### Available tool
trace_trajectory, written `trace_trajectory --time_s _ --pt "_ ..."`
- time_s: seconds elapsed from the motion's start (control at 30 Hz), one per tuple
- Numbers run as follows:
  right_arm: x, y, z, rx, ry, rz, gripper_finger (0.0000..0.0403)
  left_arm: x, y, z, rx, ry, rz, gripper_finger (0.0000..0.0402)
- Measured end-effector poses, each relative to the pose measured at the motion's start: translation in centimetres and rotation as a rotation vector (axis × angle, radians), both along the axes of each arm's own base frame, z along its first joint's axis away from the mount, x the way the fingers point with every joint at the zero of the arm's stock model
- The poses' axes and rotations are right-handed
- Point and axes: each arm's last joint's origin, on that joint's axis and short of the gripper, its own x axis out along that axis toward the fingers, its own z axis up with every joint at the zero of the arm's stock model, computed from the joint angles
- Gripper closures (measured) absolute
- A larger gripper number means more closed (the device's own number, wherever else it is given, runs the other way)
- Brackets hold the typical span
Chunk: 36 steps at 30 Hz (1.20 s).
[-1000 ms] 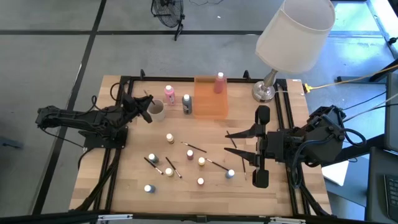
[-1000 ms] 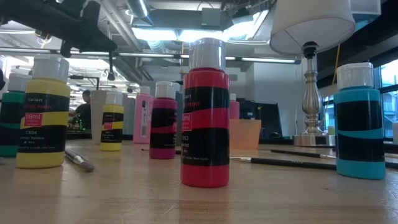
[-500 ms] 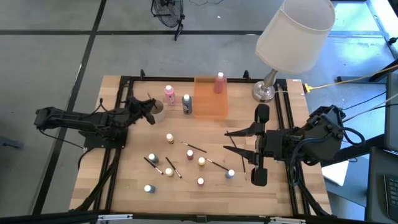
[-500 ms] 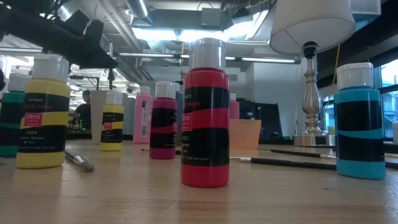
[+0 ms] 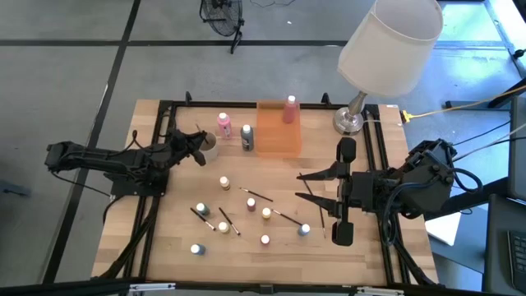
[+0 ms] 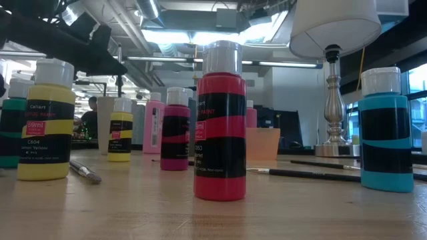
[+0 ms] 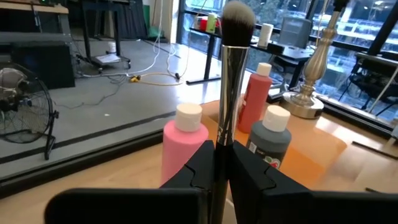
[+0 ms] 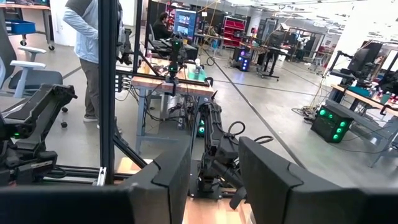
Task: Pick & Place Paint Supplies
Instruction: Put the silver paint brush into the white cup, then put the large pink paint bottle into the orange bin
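Wooden tabletop (image 5: 177, 247) fills the middle of the high view, strewn with paint supplies. Toward the upper left of the table the left gripper (image 5: 197, 148) hangs over a white cup (image 5: 207, 147), its fingers (image 7: 249, 171) clamped on a brush (image 7: 231, 81) held upright, soft bristles at the top (the left wrist view shows this plainly). Just right of the cup stand a pink bottle (image 5: 223, 125) and a grey bottle (image 5: 246, 137), then an orange translucent bin (image 5: 278, 129) with another pink bottle (image 5: 290, 108) at its far edge. Small capped bottles (image 5: 223, 182) and thin dark brushes (image 5: 260, 196) lie scattered across the lower centre of the table. At the right of the frame the right gripper (image 5: 306, 187) rests above the boards with its jaws parted and nothing between them, pointing toward the scattered bottles. A white-shaded lamp (image 5: 386, 45) stands at the upper right corner. In the low view a red bottle (image 6: 220, 120) dominates the centre, with a yellow one (image 6: 47, 120) at left and a blue one (image 6: 387, 130) at right.
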Motion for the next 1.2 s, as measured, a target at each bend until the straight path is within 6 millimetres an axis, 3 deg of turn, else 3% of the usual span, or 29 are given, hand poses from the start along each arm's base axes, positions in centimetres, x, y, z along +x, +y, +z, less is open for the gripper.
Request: trace_trajectory --time_s 0.5,0.77,1.2 --pt "0.00 0.00 0.00 0.020 -0.001 -0.001 0.0265 0.21 -0.08 -0.20 0.009 0.036 -0.043 0.0379" --pt "0.00 0.00 0.00 0.034 -0.003 -0.002 0.0265 0.16 -0.03 -0.19 0.013 0.036 -0.020 0.0346" --pt "0.00 0.00 -0.02 0.033 -0.001 -0.002 0.0265 0.22 -0.04 0.07 0.014 0.005 -0.023 0.0357"
